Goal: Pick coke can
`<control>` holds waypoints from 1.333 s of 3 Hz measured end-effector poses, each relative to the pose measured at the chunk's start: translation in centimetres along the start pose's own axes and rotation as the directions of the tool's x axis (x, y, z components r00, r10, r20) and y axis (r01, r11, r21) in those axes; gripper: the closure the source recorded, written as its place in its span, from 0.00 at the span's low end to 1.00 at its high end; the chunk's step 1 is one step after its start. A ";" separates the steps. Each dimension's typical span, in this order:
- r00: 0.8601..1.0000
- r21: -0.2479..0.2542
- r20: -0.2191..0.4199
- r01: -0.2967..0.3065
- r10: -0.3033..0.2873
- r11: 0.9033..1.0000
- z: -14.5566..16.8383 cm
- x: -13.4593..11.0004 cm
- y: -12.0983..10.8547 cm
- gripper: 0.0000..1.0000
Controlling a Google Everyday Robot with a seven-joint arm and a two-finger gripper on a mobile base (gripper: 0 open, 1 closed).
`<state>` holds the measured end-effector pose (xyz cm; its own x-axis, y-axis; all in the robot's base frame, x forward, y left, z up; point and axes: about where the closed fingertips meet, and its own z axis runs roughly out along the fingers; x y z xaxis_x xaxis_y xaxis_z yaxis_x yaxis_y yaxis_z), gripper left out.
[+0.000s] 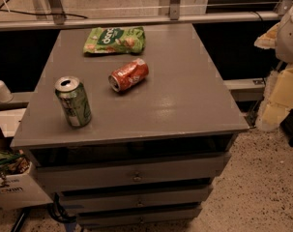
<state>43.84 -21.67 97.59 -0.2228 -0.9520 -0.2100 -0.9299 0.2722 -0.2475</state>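
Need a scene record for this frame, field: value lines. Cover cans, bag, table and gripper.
coke can: on its side, mid tabletop, touching nothing else
green can: upright, front left of the tabletop, apart from the coke can
snack bag: lying flat at the back of the tabletop, behind the coke can
table: grey top with drawers below
gripper: right edge of view, off the table's right side, well away from the coke can

light: dim, warm | glare: tabletop (177, 105) sheen | tool (280, 98): right edge, lit
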 end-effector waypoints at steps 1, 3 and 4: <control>0.999 0.015 0.035 -0.009 0.008 1.000 0.9 0.0 -0.1 0.00; 0.983 0.039 0.181 0.021 -0.028 0.999 5.0 -1.1 -2.9 0.00; 0.958 0.054 0.274 0.074 -0.086 0.996 7.5 -3.8 -6.0 0.00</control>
<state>52.45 -18.64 92.78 -0.0531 -0.8970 -0.4388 -0.9267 0.2080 -0.3130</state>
